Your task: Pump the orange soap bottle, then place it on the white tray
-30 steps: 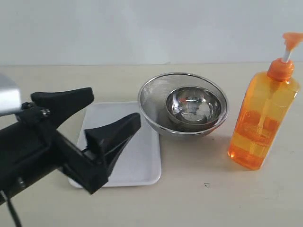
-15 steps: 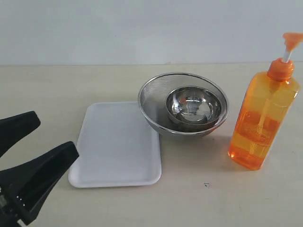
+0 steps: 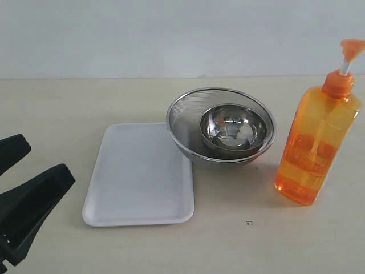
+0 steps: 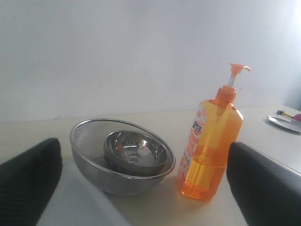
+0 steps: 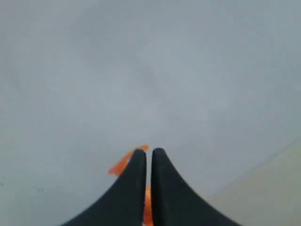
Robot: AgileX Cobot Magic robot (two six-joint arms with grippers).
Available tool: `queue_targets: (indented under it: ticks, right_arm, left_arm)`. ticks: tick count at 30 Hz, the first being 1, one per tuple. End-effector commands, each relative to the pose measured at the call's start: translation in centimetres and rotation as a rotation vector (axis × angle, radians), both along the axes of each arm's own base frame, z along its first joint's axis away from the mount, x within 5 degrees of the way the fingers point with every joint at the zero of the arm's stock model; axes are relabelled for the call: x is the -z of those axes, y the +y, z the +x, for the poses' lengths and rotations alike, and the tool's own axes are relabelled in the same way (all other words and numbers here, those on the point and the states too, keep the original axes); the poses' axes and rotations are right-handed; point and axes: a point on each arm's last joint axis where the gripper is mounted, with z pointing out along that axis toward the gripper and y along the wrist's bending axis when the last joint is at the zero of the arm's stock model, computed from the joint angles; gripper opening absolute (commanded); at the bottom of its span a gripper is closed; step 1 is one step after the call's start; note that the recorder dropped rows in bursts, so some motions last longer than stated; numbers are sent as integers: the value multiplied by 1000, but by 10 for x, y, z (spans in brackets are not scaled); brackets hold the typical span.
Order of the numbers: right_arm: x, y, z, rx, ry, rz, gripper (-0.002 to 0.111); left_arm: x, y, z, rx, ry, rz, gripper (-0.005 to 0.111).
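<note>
Bottle: the orange soap bottle (image 3: 316,145) is stood upright on the table (image 3: 57,103), on the right side of the exterior view, well apart from the white tray (image 3: 140,174).
Bottle make: clear orange plastic, flat-sided body, orange pump head raised on a white stem; liquid is seen in the lower part.
Label: white print on the bottle's side is shown only in the left wrist view.
Bowls: a small polished steel bowl (image 3: 234,128) is nested inside a wider mesh strainer (image 3: 185,123), between bottle and tray; the strainer's rim is set just beside the tray's far corner.
Tray make: flat, matte, foam-like, with rounded corners and a low rim; nothing is laid on it.
Left gripper (image 3: 48,160): black tapered fingers are spread wide, with nothing held, near the tray's left edge.
Right gripper (image 5: 146,151): seen only in its own wrist view; fingers are pressed together on nothing, with a blurred orange part of the pump behind them.
Far edge: a flat grey dish (image 4: 284,121) is caught only by the left wrist view.
</note>
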Motion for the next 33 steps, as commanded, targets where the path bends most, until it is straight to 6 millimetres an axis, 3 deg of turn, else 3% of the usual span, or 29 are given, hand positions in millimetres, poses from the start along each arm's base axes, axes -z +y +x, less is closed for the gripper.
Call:
queue_targets:
  ticks: [1, 4, 6, 11, 17, 21, 25, 33]
  right_arm:
    - [-7, -3, -3, -2, -88, 98, 0]
    - [-2, 1, -1, -42, -25, 111, 0]
    - [0, 6, 0, -48, 9, -61, 0]
    - [-35, 16, -7, -119, -111, -259, 0]
    - [-46, 49, 11, -431, -111, -473, 0]
    - [-41, 70, 35, -617, -94, -608, 0]
    - [-34, 81, 50, -750, -45, -577, 0]
    - [17, 82, 75, -808, 336, -635, 0]
  left_arm:
    - [1, 1, 0, -5, 7, 0, 88]
    - [2, 1, 0, -2, 12, 4, 88]
    - [2, 1, 0, -1, 15, 6, 88]
    - [2, 1, 0, -1, 15, 4, 88]
    - [2, 1, 0, -1, 18, 1, 88]
    - [3, 1, 0, 1, 24, 3, 88]
    - [4, 0, -1, 8, 37, 14, 88]
    - [5, 0, -1, 12, 47, 22, 88]
